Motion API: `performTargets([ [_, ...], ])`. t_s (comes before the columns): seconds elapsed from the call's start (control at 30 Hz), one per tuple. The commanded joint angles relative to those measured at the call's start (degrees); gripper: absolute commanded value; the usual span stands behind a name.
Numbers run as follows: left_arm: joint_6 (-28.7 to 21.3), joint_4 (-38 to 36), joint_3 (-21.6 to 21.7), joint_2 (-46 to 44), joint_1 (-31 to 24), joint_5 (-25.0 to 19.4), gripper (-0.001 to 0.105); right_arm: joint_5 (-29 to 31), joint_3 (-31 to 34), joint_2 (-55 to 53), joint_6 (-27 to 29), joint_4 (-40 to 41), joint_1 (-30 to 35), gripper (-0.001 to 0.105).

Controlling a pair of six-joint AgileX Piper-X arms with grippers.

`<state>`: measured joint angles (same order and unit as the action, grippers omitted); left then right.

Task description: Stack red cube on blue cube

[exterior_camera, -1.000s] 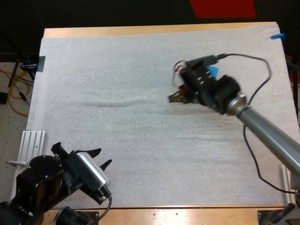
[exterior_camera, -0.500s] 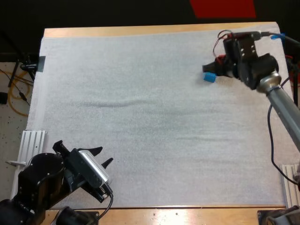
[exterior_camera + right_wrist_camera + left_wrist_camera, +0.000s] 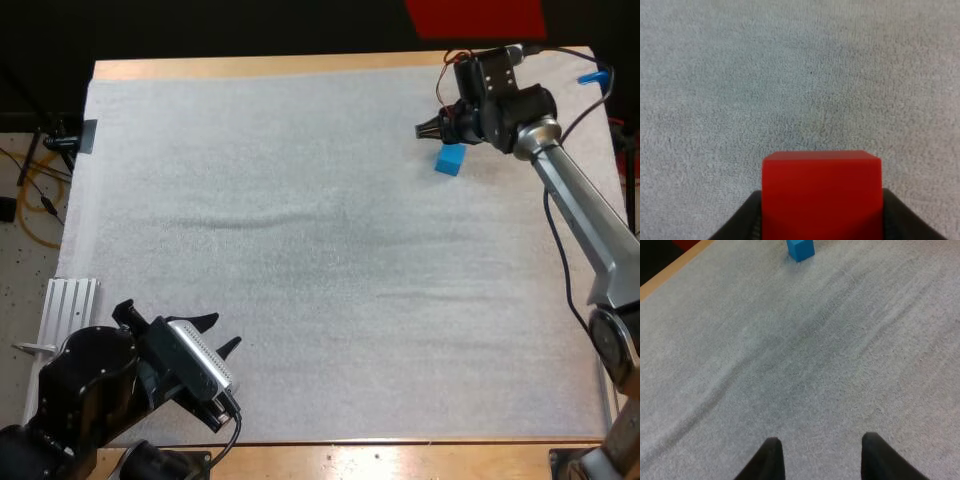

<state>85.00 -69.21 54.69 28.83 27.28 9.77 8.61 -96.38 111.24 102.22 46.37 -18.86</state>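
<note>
Red cube (image 3: 821, 192) clamped in right gripper (image 3: 427, 128) jaws, just at 11 o'clock of blue cube (image 3: 450, 159) at the desk's (image 3: 300, 66) 1 o'clock; alignment and placing not yet done; left gripper (image 3: 822, 460) jaws apart at 7 o'clock.

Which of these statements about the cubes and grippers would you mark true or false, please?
1. The small red cube is clamped between the right gripper fingers. True.
2. The small blue cube sits on bare wood. False: it rests on the white mat.
3. The left gripper is shut on the small blue cube. False: it stands open over bare mat, far from it.
4. Nothing lies on top of the small blue cube. True.
</note>
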Motion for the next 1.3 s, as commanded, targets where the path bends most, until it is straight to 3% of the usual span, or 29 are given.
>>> performTargets([
  [0.0,-0.1,0.5,0.2,-0.1,0.2,0.4,0.037,-0.8,-1.0,0.7,1.0,-0.1,0.3,0.031],
  [0.77,-0.1,0.5,0.2,-0.1,0.2,0.4,0.037,-3.7,-2.2,7.6,0.8,2.3,0.7,0.031],
  [1.27,-0.1,0.5,0.2,-0.1,0.2,0.4,0.037,-0.3,-2.2,8.2,0.8,0.9,0.7,0.031],
])
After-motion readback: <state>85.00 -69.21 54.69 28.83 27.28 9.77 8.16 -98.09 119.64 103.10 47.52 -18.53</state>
